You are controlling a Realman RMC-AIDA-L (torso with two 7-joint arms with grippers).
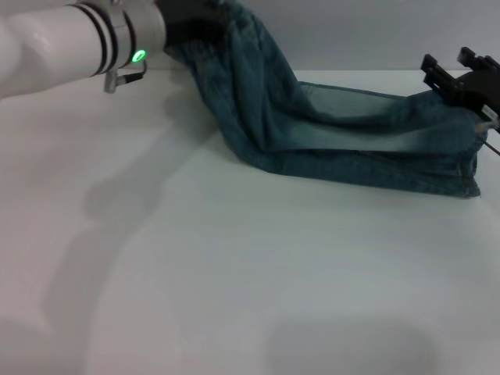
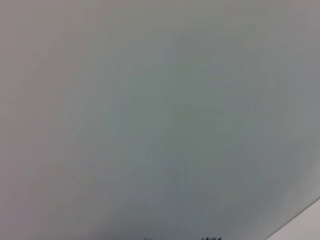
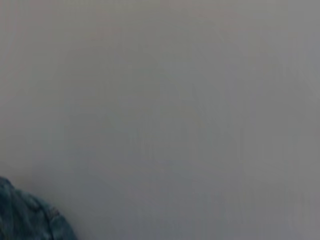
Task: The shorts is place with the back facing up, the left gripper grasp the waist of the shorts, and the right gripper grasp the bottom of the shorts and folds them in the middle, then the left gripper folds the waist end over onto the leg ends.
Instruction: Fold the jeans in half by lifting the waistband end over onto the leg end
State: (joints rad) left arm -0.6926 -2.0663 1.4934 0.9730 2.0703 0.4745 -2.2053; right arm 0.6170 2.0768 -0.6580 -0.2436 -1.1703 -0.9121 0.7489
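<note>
**Me:** Nearest to me in the head view is bare white desk [image 1: 234,297], with soft shadows falling across it on my left side.

**Colleague:** And the shorts?

**Me:** The shorts [image 1: 328,133] sit beyond that, folded lengthwise into a long narrow strip of faded blue denim. The right part lies flat on the desk; the left part climbs steeply up off the surface.

**Colleague:** Which end is raised?

**Me:** The waist [image 1: 207,43], at the far left. The left pincer [image 1: 191,19] is clamped on it, fingers buried in the gathered band, holding it well above the desk. Its silver-white arm, with black rings and a green light, comes in from my upper left.

**Colleague:** The other side?

**Me:** The leg ends [image 1: 461,168] rest on the desk at the far right. The right pincer [image 1: 469,82] is at that end, over the cloth. I cannot tell whether it is closed on the denim or not.

**Colleague:** Wrist cameras?

**Me:** The left one shows only a blank grey surface. The right one shows the same, with a bit of denim in one corner.
</note>
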